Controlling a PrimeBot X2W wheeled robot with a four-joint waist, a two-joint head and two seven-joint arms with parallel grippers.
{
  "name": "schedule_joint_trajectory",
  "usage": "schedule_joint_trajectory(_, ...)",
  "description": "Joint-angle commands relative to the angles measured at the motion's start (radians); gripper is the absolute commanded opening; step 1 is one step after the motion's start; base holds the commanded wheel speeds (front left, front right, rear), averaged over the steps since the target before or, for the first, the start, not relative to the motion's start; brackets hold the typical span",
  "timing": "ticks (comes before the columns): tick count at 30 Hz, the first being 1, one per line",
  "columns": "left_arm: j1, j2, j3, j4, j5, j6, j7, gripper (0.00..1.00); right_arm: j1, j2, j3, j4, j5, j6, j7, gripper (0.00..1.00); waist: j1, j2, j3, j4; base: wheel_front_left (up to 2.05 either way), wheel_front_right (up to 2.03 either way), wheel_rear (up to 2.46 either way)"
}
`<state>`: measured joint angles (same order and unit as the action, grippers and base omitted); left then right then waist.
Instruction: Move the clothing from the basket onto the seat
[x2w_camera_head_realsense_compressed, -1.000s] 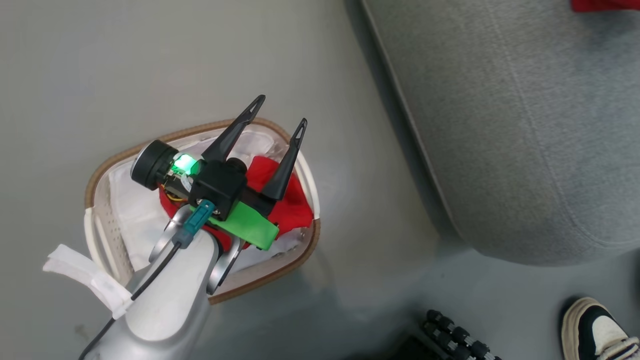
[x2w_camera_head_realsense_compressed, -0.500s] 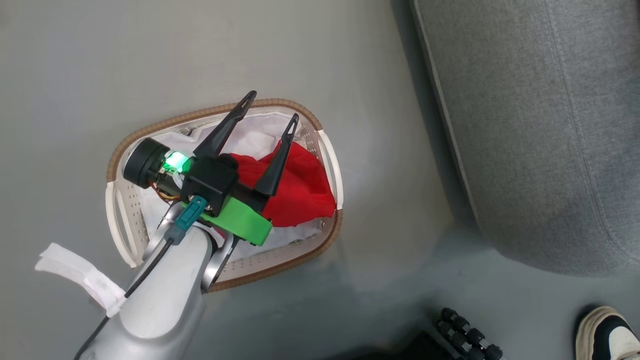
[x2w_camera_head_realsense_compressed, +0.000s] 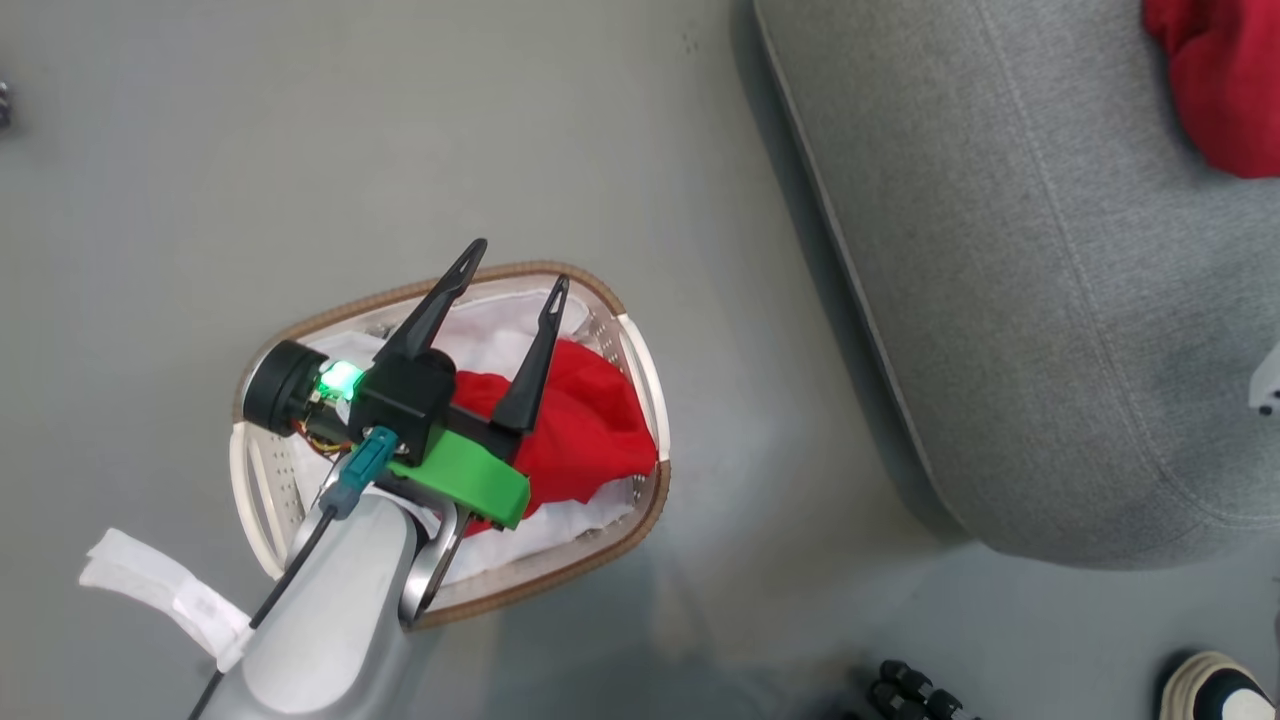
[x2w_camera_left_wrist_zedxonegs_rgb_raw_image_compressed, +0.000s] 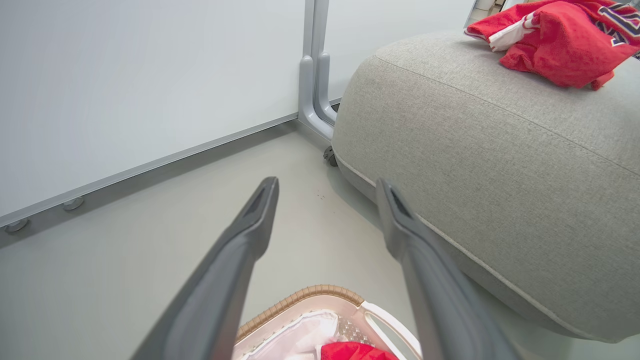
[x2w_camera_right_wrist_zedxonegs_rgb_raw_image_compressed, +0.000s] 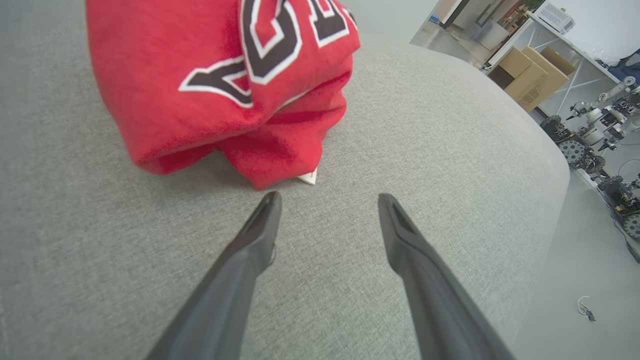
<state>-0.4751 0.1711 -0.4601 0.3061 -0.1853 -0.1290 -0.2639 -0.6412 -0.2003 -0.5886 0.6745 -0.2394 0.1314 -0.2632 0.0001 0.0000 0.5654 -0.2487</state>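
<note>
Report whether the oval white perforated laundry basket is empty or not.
Not empty: a crumpled red garment lies on the white liner inside the basket.

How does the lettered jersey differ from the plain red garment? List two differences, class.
The jersey lies on the grey seat; the plain red garment lies in the basket. The jersey shows black-and-white lettering; the plain red garment shows none. Both are red, soft and crumpled.
</note>
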Motion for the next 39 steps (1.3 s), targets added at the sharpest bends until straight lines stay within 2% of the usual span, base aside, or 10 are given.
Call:
schedule_joint_trajectory(1,0.023,-0.006,0.011,0.006,-0.006,-0.002,-0.001,1.0,0.031,0.007,0.011,-0.017,0.013,-0.001,-0.002,1.0,-0.0001,0.0,-0.056,-0.003,0.0,0.0,0.0)
schedule_joint_trajectory(6,0.065,-0.028,0.058,0.015,0.003,-0.002,-0.001,1.0,0.103,0.025,0.092,-0.061,0.051,-0.001,-0.002,1.0,-0.0001,0.0,-0.117,0.019,0.0,0.0,0.0)
schedule_joint_trajectory(11,0.112,-0.054,0.121,0.025,0.016,0.008,-0.001,1.0,0.153,0.041,0.214,-0.126,0.108,-0.001,-0.002,1.0,-0.0001,0.0,-0.174,0.063,0.0,0.0,0.0)
schedule_joint_trajectory(25,0.217,-0.1,0.353,0.024,0.034,0.046,-0.001,1.0,0.172,0.106,0.482,-0.248,0.226,-0.001,-0.002,1.0,-0.0001,0.0,-0.266,0.196,0.0,0.0,0.0)
schedule_joint_trajectory(32,0.251,-0.109,0.454,0.018,0.053,0.047,-0.001,1.0,0.207,0.134,0.556,-0.263,0.255,-0.001,-0.002,1.0,-0.0001,0.0,-0.302,0.228,0.0,0.0,0.0)
schedule_joint_trajectory(39,0.294,-0.116,0.508,0.01,0.07,0.038,-0.001,1.0,0.278,0.143,0.573,-0.278,0.274,-0.001,-0.002,1.0,-0.0001,0.0,-0.352,0.238,0.0,0.0,0.0)
